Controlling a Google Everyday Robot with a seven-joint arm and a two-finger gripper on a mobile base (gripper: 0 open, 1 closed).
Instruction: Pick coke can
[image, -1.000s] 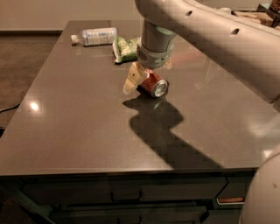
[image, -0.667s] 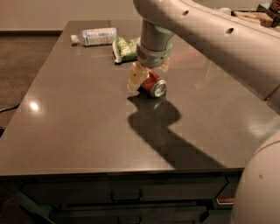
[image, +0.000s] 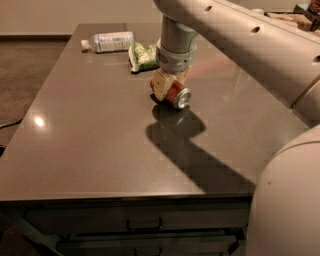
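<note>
Off-white tubular arm (image: 240, 35), small dark holes (image: 208, 8), grey-green wrist collar (image: 175, 52); cream gripper (image: 169, 90) low over table (image: 90, 140) middle

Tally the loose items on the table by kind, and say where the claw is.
Soda cans: 1, the coke can, lying on its side
Plastic bottles: 1, the clear bottle, also on its side
Snack bags: 1, the green bag
Total: 3
The claw is down at the coke can.
</note>
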